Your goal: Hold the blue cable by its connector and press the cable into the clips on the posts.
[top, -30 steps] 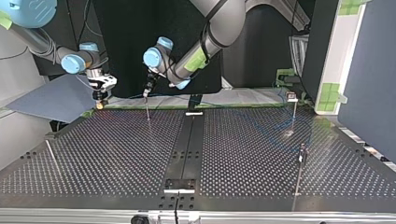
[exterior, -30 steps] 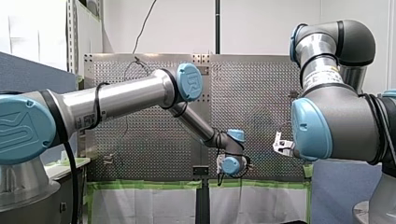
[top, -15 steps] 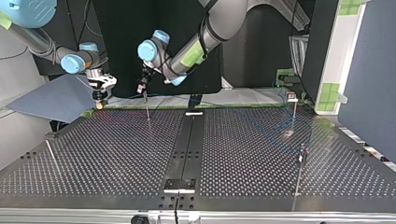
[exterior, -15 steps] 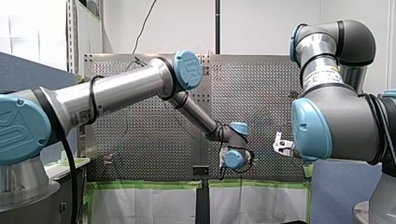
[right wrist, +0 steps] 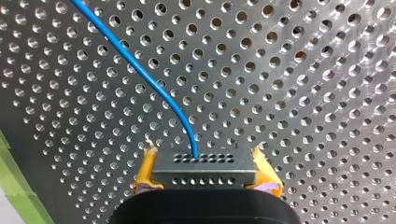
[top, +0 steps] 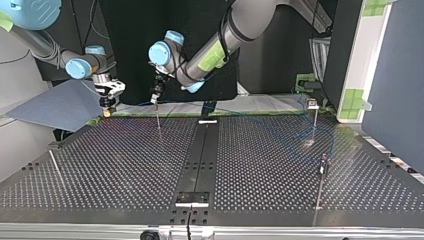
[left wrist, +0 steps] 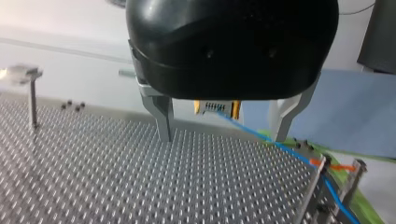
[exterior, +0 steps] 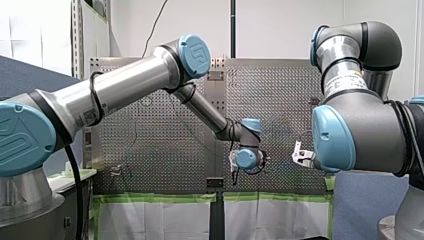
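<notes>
My right gripper (right wrist: 204, 173) is shut on the grey connector (right wrist: 204, 164), its yellow pads on both sides. The blue cable (right wrist: 154, 88) leaves the connector and runs out over the perforated table (right wrist: 303, 70). In the left wrist view my left gripper (left wrist: 223, 137) stands open with nothing between its metal fingers (left wrist: 163, 116). Ahead of it are the held connector (left wrist: 215, 107) and the cable (left wrist: 289, 151), which slopes down to two thin posts (left wrist: 315, 186). In the top view my left gripper (top: 156, 94) hangs just above a post (top: 158, 117), beside my right gripper (top: 107, 102).
More posts stand on the table: one with a clip (top: 313, 104) at the top view's back right, one nearer (top: 322, 167), and a slanted rod (top: 56, 167) at the left. A black rail (top: 200, 155) runs down the middle. A grey panel (top: 55, 107) lies behind my right gripper.
My left arm has lifted its elbow and turned its wrist; its gripper swung slightly toward the top view's left and partly back. My right arm has stayed still.
</notes>
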You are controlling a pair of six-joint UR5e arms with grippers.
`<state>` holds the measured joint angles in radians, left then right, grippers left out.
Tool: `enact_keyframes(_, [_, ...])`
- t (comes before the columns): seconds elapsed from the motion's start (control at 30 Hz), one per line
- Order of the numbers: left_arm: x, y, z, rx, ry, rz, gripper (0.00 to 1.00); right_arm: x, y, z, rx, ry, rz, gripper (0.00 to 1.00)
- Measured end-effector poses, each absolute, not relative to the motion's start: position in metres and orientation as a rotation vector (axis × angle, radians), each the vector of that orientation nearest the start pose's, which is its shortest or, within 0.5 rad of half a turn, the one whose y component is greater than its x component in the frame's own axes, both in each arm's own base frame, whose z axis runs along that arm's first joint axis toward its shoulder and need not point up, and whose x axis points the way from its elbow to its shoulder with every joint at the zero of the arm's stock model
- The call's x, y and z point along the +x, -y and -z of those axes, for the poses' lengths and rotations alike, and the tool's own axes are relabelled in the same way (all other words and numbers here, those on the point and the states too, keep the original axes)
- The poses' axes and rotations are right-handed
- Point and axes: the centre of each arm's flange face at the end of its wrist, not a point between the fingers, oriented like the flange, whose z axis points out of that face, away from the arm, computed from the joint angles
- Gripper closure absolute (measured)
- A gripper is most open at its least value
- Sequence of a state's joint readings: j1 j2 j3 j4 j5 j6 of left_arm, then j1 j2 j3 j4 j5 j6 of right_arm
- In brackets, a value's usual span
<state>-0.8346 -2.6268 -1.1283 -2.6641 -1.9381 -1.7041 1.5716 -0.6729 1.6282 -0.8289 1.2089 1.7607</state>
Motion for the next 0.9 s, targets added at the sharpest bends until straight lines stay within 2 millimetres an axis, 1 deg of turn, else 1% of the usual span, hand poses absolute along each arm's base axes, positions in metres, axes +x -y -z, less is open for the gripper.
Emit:
enact_keyframes(0.1, [0.443, 0.625, -0.042, 0.290, -1.711, 0.391, 0.00, 0.170, 0.638, 0.004, 1.485, 1.309, -1.555, 1.00])
enact_keyframes(0.3, [0.434, 0.607, -0.057, 0.239, -1.762, 0.357, 0.00, 0.172, 0.637, 0.004, 1.492, 1.312, -1.569, 1.00])
enact_keyframes(0.9, [0.398, 0.561, -0.098, 0.254, -1.875, 0.240, 0.00, 0.179, 0.635, 0.004, 1.509, 1.307, -1.592, 1.00])
